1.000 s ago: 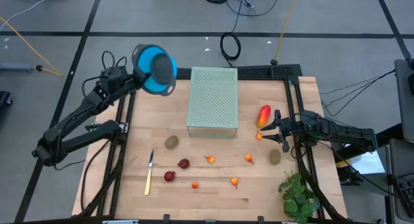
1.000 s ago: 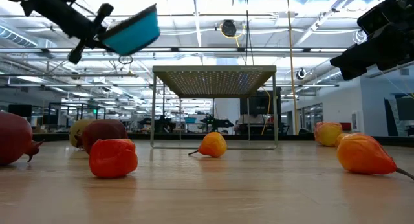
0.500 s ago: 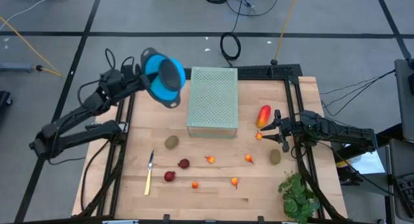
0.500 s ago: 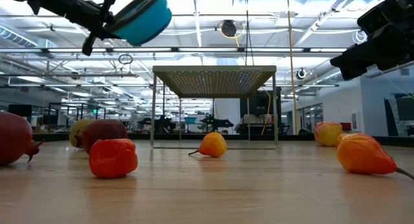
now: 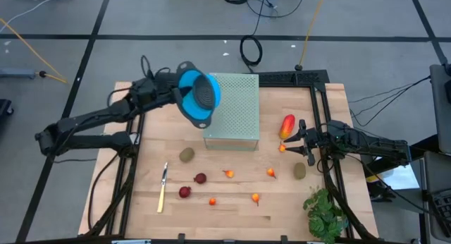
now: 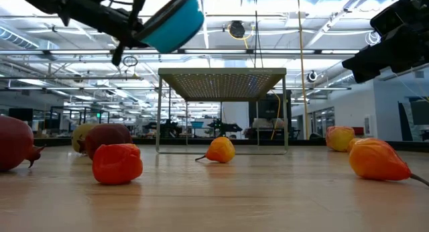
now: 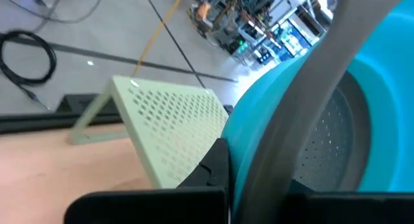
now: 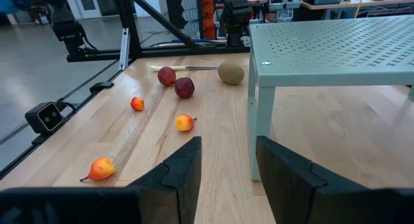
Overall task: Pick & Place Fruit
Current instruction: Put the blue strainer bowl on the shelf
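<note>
My left gripper [image 5: 180, 96] is shut on a blue bowl with a grey perforated inside [image 5: 199, 98], carried in the air at the far left corner of the green perforated stand [image 5: 232, 110]. The low view shows the bowl [image 6: 173, 23] high above the stand's top. My right gripper [image 5: 292, 142] is open and well above the table's right, near the red-and-yellow piece [image 5: 287, 125] and a tiny orange one [image 5: 282, 148]. Brownish ovals [image 5: 187, 154] [image 5: 300, 171], dark red rounds [image 5: 200, 178] [image 5: 184, 192] and several tiny orange pieces [image 5: 228, 173] lie on the wood. My left gripper holds the bowl by its grey rim [image 7: 304, 101], on the side toward the table's left. One dark finger [image 7: 213, 169] lies against the blue outer wall; the other finger is hidden. The bowl is lifted clear and tipped on its side, its opening facing up and left.
A yellow-handled knife [image 5: 163, 187] lies near the left front. A leafy plant [image 5: 325, 212] stands at the near right corner. Black frame rails [image 5: 325, 103] run along the table's sides. Open wood lies between the stand and the row of fruit.
My left arm has swung the bowl toward the table's right, from beyond the far left corner to the stand's left edge. The bowl has tipped so that more of its grey inside shows from above. It stays shut on the bowl.
</note>
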